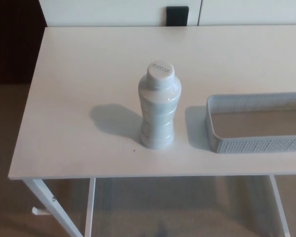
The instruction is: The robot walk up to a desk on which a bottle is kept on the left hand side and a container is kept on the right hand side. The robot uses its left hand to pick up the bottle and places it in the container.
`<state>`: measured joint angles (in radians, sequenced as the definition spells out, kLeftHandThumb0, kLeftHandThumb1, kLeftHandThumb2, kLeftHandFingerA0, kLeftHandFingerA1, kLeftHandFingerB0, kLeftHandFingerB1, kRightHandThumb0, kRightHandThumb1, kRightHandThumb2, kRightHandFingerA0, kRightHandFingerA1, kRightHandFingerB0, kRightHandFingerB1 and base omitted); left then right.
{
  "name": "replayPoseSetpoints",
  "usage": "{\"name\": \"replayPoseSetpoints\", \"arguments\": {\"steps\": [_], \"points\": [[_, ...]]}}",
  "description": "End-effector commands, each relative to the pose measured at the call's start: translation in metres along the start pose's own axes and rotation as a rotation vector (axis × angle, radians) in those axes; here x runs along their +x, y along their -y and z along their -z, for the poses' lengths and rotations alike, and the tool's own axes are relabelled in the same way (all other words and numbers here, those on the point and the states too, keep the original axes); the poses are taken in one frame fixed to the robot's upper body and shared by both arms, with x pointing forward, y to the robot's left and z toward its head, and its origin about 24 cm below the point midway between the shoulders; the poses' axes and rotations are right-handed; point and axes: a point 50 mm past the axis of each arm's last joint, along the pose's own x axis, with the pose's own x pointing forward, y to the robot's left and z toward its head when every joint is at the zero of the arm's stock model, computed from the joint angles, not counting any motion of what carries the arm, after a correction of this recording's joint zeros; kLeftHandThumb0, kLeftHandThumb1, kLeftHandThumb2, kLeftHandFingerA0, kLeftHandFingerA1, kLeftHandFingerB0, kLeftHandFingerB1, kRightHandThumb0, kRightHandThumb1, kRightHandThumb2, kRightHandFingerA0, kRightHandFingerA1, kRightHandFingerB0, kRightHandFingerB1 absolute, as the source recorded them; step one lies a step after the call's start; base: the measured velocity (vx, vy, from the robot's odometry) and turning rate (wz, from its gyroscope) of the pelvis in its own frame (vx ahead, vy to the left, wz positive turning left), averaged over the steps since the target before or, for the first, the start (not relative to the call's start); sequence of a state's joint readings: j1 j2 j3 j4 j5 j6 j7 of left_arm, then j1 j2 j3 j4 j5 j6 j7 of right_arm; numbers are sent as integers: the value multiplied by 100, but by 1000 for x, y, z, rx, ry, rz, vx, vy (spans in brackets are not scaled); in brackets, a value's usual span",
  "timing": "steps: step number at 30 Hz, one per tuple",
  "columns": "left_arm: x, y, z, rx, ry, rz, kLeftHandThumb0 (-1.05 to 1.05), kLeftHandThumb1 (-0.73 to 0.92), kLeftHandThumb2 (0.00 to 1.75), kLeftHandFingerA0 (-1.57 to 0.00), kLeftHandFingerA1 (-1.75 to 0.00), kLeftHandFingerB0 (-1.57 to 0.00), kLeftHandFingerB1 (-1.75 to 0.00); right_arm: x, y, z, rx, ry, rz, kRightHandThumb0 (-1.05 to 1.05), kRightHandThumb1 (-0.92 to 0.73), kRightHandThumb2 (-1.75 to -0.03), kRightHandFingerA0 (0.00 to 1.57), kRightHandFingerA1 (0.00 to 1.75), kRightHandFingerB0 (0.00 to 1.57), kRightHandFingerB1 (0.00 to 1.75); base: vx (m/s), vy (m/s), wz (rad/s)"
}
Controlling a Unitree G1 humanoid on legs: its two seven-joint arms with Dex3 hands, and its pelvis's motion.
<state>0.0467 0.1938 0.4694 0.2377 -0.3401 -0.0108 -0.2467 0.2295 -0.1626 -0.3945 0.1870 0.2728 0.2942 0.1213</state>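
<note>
A white plastic bottle (159,106) with a ribbed waist and a white cap stands upright on the white desk (89,74), near the picture's middle and close to the front edge. To its right lies a low grey mesh container (256,143), rectangular and empty, cut off by the right border. A narrow gap of desk separates the two. Neither of my hands shows in the head view.
The desk's front edge runs across the lower third, with white legs (49,205) below and brown floor under it. A dark area lies off the desk's left side. A white wall with a black patch (177,15) stands behind.
</note>
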Motion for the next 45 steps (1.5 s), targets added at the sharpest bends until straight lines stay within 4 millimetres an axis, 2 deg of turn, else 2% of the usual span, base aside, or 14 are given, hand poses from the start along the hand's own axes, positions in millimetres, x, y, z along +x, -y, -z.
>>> {"name": "replayPoseSetpoints", "arguments": {"steps": [1, 13, 14, 21, 22, 23, 24, 26, 31, 32, 33, 34, 35, 45], "points": [[-28, 111, -110, 295, 479, 620, -62, 37, 78, -3, -32, -2, -14, -6, 8, 6, -63, -19, -7, -22, -77, -62, 41, 47, 38, 43, 0, 0, 0], [-14, 151, -61, 378, 255, 737, -62, 38, 78, -2, -31, 0, -13, -15, 17, 18, -104, -53, -20, -25, -77, -62, 38, 46, 36, 43, 0, 0, 0], [-14, 153, -58, 377, 243, 743, -61, 37, 77, -2, -32, 0, -13, -16, 18, 19, -101, -55, -21, -24, -54, -96, 28, 57, 26, 55, 0, 0, 0], [-30, 162, -33, 363, 154, 792, -65, 40, 78, -4, -36, -3, -12, -28, 29, 41, -119, -126, -33, -23, -48, -93, 35, 61, 26, 55, -14, -34, 0], [-32, 165, -33, 359, 146, 802, -65, 40, 78, -3, -36, -2, -12, -28, 30, 44, -123, -130, -36, -26, -68, -60, 42, 52, 36, 44, 0, 0, 0], [-33, 166, -32, 357, 146, 807, -64, 40, 78, -3, -35, -2, -11, -28, 31, 45, -130, -133, -39, -27, -69, -60, 41, 51, 36, 43, 0, 0, 0], [-34, 168, -33, 358, 151, 820, -64, 39, 78, -2, -33, 0, -11, -29, 32, 45, -138, -136, -45, -26, -47, -92, 34, 61, 26, 55, 0, 0, 0], [-36, 174, -34, 356, 157, 842, -64, 39, 78, -2, -33, -1, -11, -32, 31, 45, -146, -137, -62, -25, -49, -94, 32, 60, 24, 55, 0, 0, 0], [-35, 181, -42, 361, 189, 852, -65, 39, 79, -1, -33, 0, -11, -30, 33, 51, -153, -138, -65, -26, -49, -93, 33, 60, 26, 55, 0, 0, 0], [-34, 181, -43, 367, 199, 849, -66, 40, 79, -1, -34, 0, -11, -30, 33, 51, -154, -136, -64, -28, -70, -60, 40, 50, 36, 44, 0, 0, 0], [-33, 181, -46, 372, 214, 845, -66, 40, 79, -1, -34, 0, -11, -30, 31, 50, -158, -134, -65, -25, -50, -93, 32, 59, 26, 55, 0, 0, 0], [-32, 180, -48, 371, 223, 842, -66, 40, 79, -1, -34, 0, -11, -30, 30, 50, -160, -133, -67, -25, -50, -93, 32, 59, 26, 55, 0, 0, 0], [-31, 180, -50, 370, 224, 838, -65, 39, 76, -6, -36, 0, -11, -30, 29, 49, -166, -132, -68, -27, -72, -61, 40, 49, 36, 43, 0, 0, 0], [-22, 165, -56, 321, 193, 760, -62, 38, 76, -2, -34, 0, -11, -26, 28, 49, -175, -118, -71, -30, -70, -61, 40, 50, 37, 44, 0, 0, 0]]}}
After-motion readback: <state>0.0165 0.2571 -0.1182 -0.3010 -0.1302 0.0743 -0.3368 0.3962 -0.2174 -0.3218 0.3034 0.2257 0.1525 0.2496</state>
